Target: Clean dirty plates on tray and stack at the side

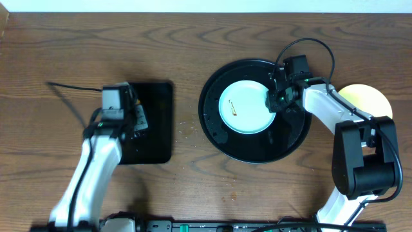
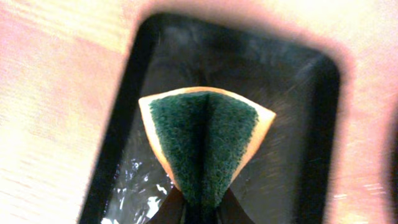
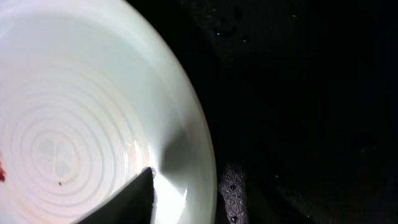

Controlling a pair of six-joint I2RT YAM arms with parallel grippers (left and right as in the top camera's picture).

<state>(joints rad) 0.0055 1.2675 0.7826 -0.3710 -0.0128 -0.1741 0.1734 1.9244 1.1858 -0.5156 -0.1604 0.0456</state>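
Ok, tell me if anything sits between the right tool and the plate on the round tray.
Nothing visible does. The right tool is at the right rim of the plate on the tray, one finger over its inner surface.

A tool finger overlaps the pale plate on the tray.

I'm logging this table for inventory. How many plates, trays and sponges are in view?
Plates: 2 (pale blue-white plate on the round black tray; pale yellow plate off it, partly hidden by the right arm)
Trays: 2 (round black tray; rectangular black tray)
Sponges: 1 (orange-and-green sponge)
Total: 5
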